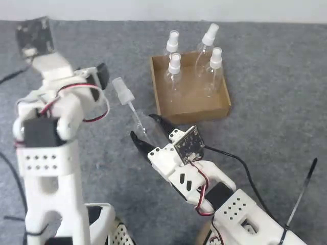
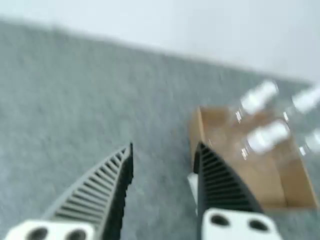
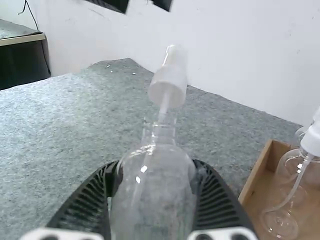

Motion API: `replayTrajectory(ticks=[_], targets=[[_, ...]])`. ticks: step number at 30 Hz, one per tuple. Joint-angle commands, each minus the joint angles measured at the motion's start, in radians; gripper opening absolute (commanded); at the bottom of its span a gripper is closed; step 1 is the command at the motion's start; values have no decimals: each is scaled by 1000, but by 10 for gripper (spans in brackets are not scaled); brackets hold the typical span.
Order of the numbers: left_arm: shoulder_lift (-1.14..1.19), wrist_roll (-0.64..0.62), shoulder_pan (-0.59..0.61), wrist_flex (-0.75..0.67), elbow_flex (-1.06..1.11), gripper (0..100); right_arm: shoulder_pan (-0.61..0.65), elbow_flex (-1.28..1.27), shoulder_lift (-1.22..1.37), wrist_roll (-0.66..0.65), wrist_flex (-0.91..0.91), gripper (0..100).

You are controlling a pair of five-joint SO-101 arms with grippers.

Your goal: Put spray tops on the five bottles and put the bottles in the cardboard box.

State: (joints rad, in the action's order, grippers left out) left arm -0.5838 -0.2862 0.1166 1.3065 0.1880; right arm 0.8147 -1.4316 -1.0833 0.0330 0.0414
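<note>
A clear bottle is held up above the grey mat just in front of the cardboard box, and my right gripper is shut on its body. A white spray top sits tilted above the neck, its tube down inside the bottle and its head raised off the neck. In the right wrist view the bottle is between the black fingers, with the spray top above. My left gripper hangs open to the left of the top, holding nothing. The left wrist view shows the same gripper over the mat, with the box and its bottles on the right.
Several clear bottles with white spray tops stand in the box, whose near corner is close to the held bottle. Black cables trail from the right arm. Open mat lies to the right.
</note>
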Motion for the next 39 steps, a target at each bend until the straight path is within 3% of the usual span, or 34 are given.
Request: replayTrajectory(ticks=[1, 11, 19, 26, 36, 39], targets=[[78, -28, -60, 71, -105, 200, 2, 6, -38, 9, 1, 6], [167, -61, -104, 98, -102, 195, 2, 5, -38, 9, 1, 6], [170, -55, -207, 133, -101, 94, 2, 5, -38, 9, 2, 6], [163, -54, -219, 133, -102, 9, 1, 9, -36, 9, -1, 6], [81, -51, -358, 169, -101, 9, 1, 11, -35, 9, -1, 6], [64, 6, -361, 166, -41, 9, 1, 11, -30, 9, 1, 6]])
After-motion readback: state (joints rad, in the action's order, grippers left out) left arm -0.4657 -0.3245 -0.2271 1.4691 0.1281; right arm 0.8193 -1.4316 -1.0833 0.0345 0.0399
